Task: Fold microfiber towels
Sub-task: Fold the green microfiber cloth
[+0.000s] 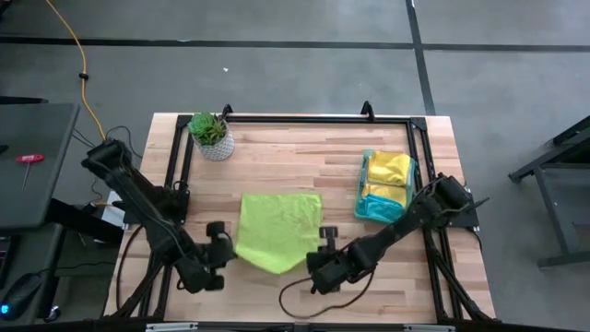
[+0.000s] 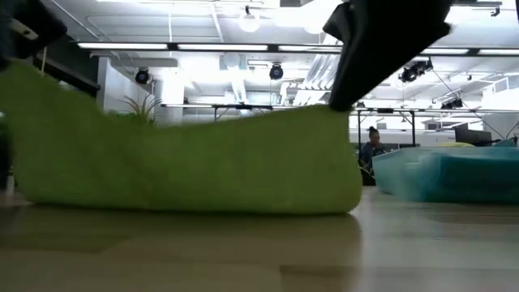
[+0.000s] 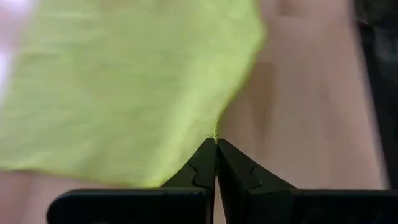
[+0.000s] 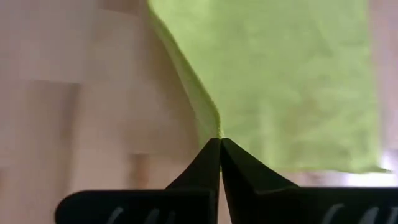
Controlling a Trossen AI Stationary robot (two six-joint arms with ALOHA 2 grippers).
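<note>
The lime green towel [image 1: 277, 231] lies spread on the tabletop [image 1: 304, 161], between the two sets of jaws, with its near corners lifted so that its near edge sags in the middle in the low view. The left gripper [image 1: 224, 242] has its jaws clenched on the towel's near corner on that arm's side; in the left wrist view the cloth's edge runs right into the seam between the closed fingers [image 3: 199, 171] and the rest of the cloth spreads out beyond them. The right gripper [image 1: 326, 242] pinches the opposite near corner in the same way, its jaws pressed together on a thin fold of cloth that fans out ahead of the fingertips. Beyond the right jaws, well apart from the lime towel, a translucent green tray [image 1: 385, 187] holds folded yellow towels [image 1: 389, 168]. Far beyond the left jaws, a small potted plant [image 1: 211, 135] stands near the tabletop's far edge.
</note>
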